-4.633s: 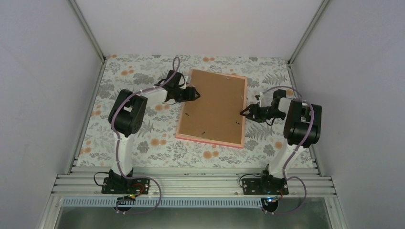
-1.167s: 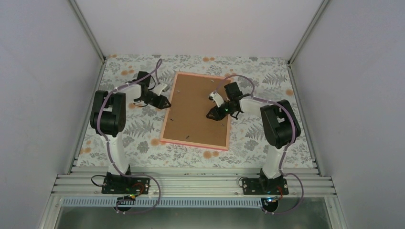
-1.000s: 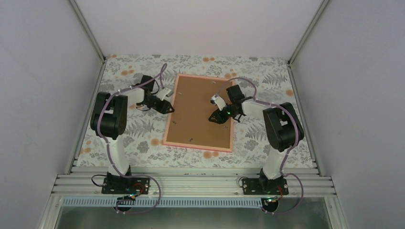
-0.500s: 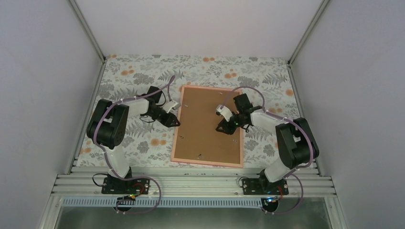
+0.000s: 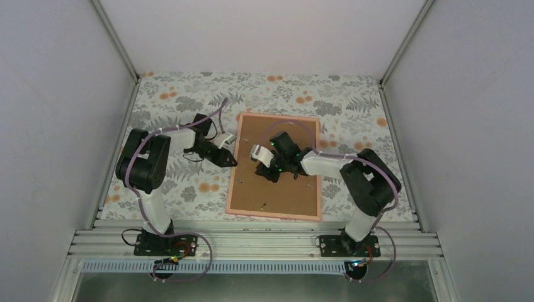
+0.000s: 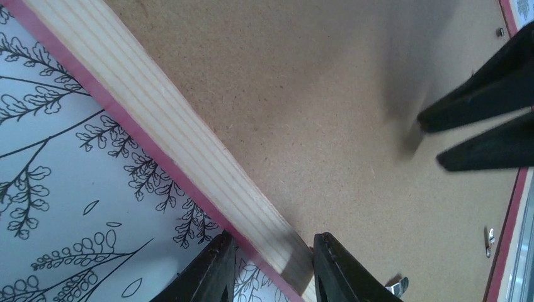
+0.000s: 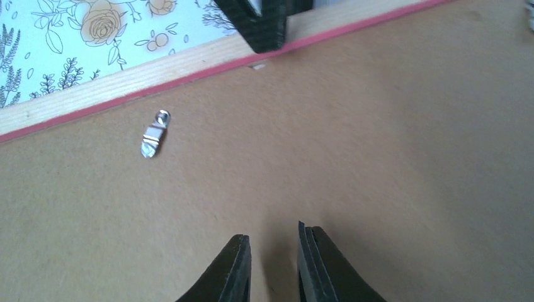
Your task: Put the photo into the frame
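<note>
The pink frame (image 5: pixel 274 214) lies face down on the floral table, with the brown backing board (image 5: pixel 286 189) in it. The photo is hidden. My left gripper (image 5: pixel 230 160) straddles the frame's left rail (image 6: pixel 157 135) and is shut on it, one finger on the pink outer edge and one at the board's edge. My right gripper (image 5: pixel 264 175) is over the board's left-middle, its tips at the board (image 7: pixel 378 157), with a narrow gap between the jaws and nothing in it. The right fingers (image 6: pixel 478 107) also show in the left wrist view.
Small metal turn clips (image 7: pixel 153 133) sit on the board near the rails, with more at the near end (image 5: pixel 263 204). The floral table cover (image 5: pixel 189 189) surrounds the frame. White walls enclose the table on three sides. The left finger (image 7: pixel 258 19) is close ahead of the right gripper.
The frame has slid nearer and to the right, and straightened, with the left gripper at its left rail. In the last half second the right gripper has moved left across the board.
</note>
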